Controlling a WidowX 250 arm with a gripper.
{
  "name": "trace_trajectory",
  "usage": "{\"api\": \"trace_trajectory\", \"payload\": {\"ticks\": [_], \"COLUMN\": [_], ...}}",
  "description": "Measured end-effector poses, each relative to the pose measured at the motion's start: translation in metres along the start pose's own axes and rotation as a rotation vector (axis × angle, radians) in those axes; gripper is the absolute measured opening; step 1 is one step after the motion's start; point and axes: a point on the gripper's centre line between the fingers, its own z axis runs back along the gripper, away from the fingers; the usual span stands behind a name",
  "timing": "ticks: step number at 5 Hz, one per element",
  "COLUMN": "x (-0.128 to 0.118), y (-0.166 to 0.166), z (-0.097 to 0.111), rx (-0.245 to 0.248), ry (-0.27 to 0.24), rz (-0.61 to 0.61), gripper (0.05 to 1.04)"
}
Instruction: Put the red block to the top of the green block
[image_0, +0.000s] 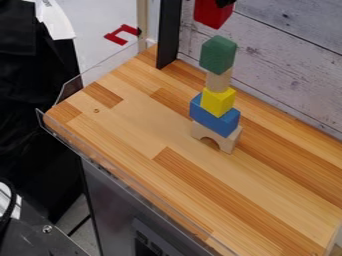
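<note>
1. Wooden worktop (127, 130), made from lighter and darker strips, lies in front of a wall of whitish-grey planks (287, 60). Near its far corner stands a black upright post (169, 35).
2. Along the left edge of the worktop goes a clear plastic guard (72, 86). Behind it, a red bracket-shaped piece (112, 37) is seen on a pale surface, and at the far left is black cloth (27, 100).
3. On the worktop there is one tower of blocks. Its base is a plain wooden arch block (232, 141), and on this sits the blue block (215, 119).
4. Over the blue one is the yellow block (218, 102), then a narrow plain wooden block (218, 81). At the top of the tower is the green block (218, 54).
5. The red block (212, 14) is in the air, above the green block and apart from it.
6. At the top edge of the view, the black gripper (225, 2) has its fingers closed on the red block; how wide they stand, I cannot tell.
</note>
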Motion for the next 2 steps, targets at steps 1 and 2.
{"api": "trace_trajectory", "payload": {"ticks": [1,2], "x": [0.002,0.007], "y": [0.000,0.002], "z": [-0.002,-0.014], "rx": [-0.003,-0.014], "ry": [0.006,0.059], "rz": [0.002,0.005], "gripper": [0.486,0.485]}}
